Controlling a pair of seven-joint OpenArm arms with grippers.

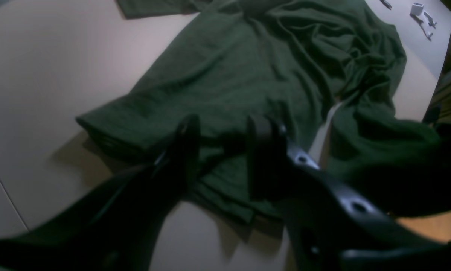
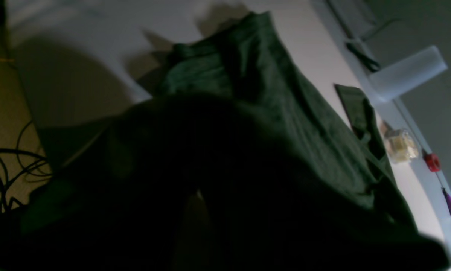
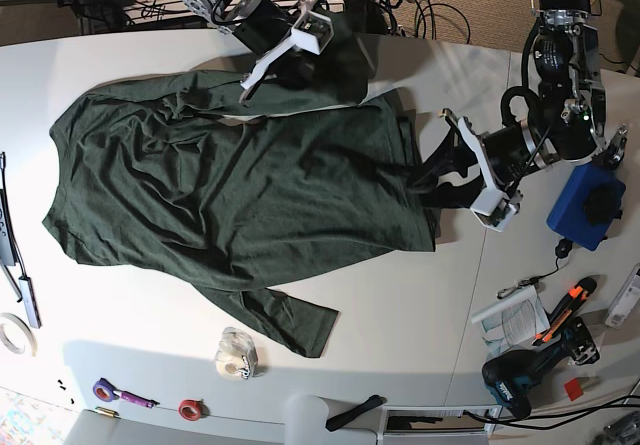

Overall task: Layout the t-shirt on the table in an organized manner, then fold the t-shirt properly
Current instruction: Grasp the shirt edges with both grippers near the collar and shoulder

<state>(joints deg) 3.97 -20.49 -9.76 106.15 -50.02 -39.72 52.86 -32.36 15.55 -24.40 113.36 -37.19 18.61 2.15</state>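
Note:
The dark green t-shirt (image 3: 220, 195) lies spread and wrinkled over the white table (image 3: 400, 315), one sleeve pointing to the near edge. My left gripper (image 3: 436, 179) sits at the shirt's right-hand edge. In the left wrist view its fingers (image 1: 188, 139) stand apart over the bunched edge of the t-shirt (image 1: 248, 67), with nothing pinched between them. My right gripper (image 3: 295, 60) is at the far edge, where a lifted part of the shirt drapes over it. Dark t-shirt fabric (image 2: 285, 113) fills the right wrist view and hides the fingers.
A clear tape packet (image 3: 235, 355), a red roll (image 3: 187, 407) and a purple tool (image 3: 120, 395) lie near the front edge. A blue box (image 3: 585, 205), a drill (image 3: 510, 380), an orange cutter (image 3: 565, 310) and papers (image 3: 508, 315) crowd the right. Tools (image 3: 12, 245) line the left edge.

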